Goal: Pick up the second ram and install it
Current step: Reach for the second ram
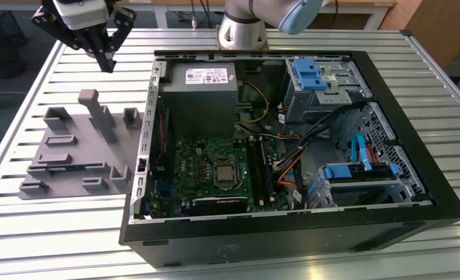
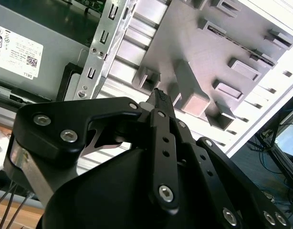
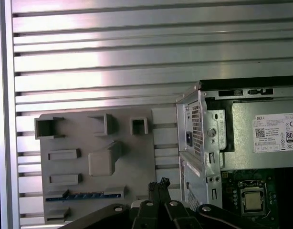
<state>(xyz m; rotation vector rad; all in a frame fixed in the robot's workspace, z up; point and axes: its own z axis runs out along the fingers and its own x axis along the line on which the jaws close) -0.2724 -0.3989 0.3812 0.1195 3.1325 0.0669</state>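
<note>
One blue stick, the second ram [image 3: 79,195], is seen in the first wrist view standing on its long edge in the grey tray [image 3: 137,157], seated between two low raised blocks. Nothing touches it. The tray is set on the slatted bench [image 1: 59,233], just beside the open computer case [image 1: 292,233], on the exterior view's left.

The tool [image 1: 106,65] is hung high above the bench near the tray's far end, well apart from the ram. Its fingers are clenched together tip to tip with nothing between them; the same is shown in the second wrist view [image 2: 159,95] and in the first wrist view [image 3: 158,183].

Progress is judged as early. The ram is not yet gripped or lifted, so the pick-up is left to do, and the whole install too. The motherboard [image 1: 206,157] is exposed inside the case, and the long memory slots [image 1: 260,169] are seen beside the processor socket [image 1: 223,173]. Whether a stick is already seated in those slots cannot be told. Loose cables [image 1: 292,154] are draped close to the slots.
</note>
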